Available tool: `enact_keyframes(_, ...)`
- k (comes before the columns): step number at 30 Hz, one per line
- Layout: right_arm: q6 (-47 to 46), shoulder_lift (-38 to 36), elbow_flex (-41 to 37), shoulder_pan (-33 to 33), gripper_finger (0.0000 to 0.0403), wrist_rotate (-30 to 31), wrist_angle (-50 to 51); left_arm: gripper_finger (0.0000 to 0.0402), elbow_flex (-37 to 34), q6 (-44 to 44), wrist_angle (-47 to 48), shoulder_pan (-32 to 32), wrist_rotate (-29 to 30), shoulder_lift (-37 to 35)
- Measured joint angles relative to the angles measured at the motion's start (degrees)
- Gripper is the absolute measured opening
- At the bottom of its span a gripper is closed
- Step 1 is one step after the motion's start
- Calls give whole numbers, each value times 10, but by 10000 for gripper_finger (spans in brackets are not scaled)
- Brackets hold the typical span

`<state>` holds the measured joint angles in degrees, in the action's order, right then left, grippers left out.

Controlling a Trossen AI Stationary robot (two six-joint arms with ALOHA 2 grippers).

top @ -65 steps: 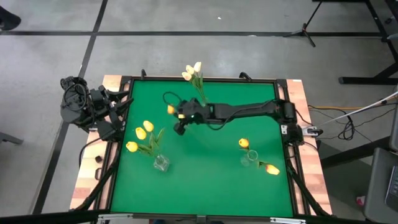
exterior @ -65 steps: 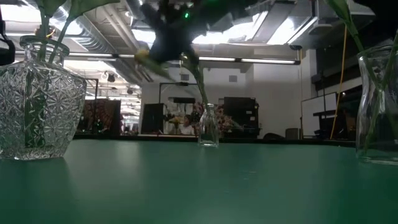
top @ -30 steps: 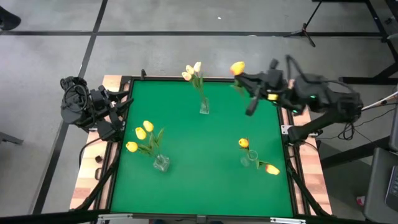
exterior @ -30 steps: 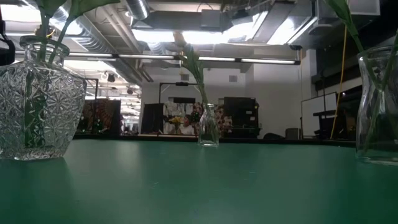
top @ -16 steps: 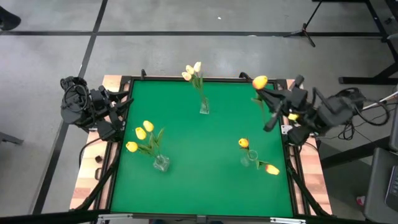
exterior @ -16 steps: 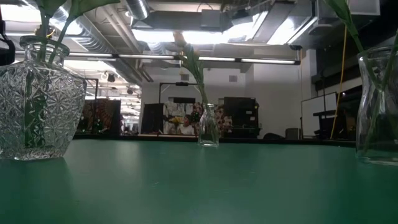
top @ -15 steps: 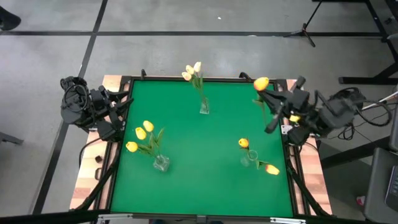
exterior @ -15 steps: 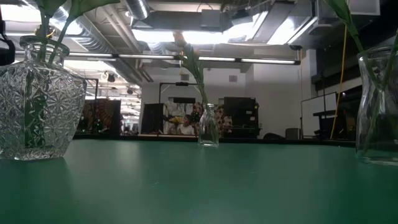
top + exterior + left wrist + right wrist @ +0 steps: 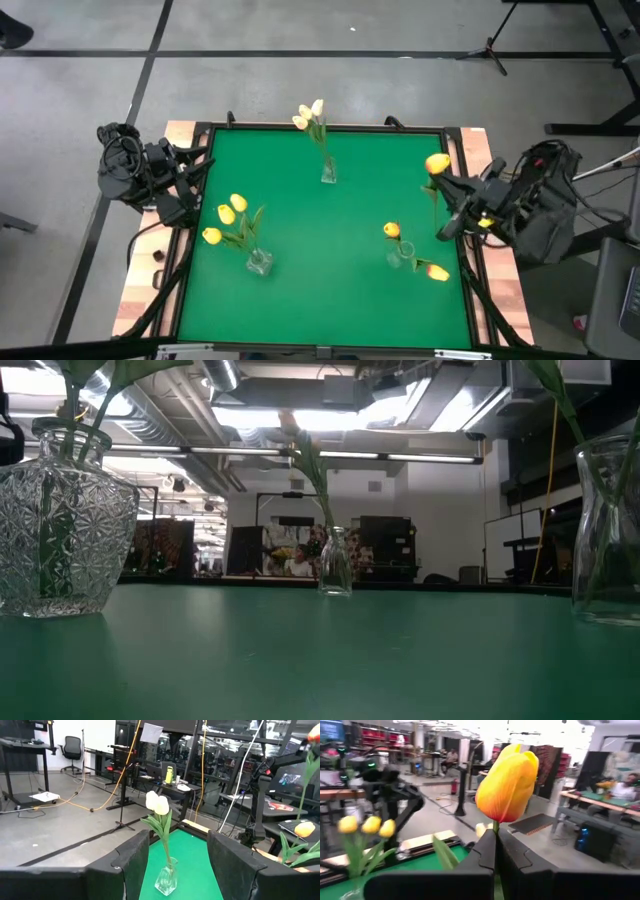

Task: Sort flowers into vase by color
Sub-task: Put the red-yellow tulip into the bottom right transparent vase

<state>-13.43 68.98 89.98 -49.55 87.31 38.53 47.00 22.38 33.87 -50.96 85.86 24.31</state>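
Right gripper (image 9: 449,205) at the table's right edge — jaws clamped on an orange-red tulip (image 9: 437,164). Keep stem vertical and lower it into the orange-flower vase (image 9: 404,255) nearby. Left gripper (image 9: 190,180) parked, jaws wide.

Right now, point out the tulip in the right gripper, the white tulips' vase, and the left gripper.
orange tulip (image 9: 507,782), right wrist view, on its head.
white tulips' vase (image 9: 328,173), high view, on the glass body.
left gripper (image 9: 177,865), left wrist view, midway between fingertips.
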Motion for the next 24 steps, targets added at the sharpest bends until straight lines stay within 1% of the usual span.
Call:
enact_keyframes(4,-112,0,-30,-15,5,1,60,196,0,1,0,0,0,0)
enact_keyframes(8,-183,-6,-55,-19,5,4,92,196,0,1,0,0,4,0)
enact_keyframes(10,-202,-6,-65,-18,5,5,96,196,0,1,0,0,6,0)
enact_keyframes(14,-208,-7,-72,-17,5,5,88,196,0,1,0,0,6,0)
enact_keyframes(19,-214,4,-72,18,5,6,79,196,0,1,0,0,10,0)
enact_keyframes(22,-246,18,-73,41,5,6,100,196,0,1,1,0,10,0)
enact_keyframes(24,-287,27,-73,55,5,7,125,196,0,0,2,0,10,0)
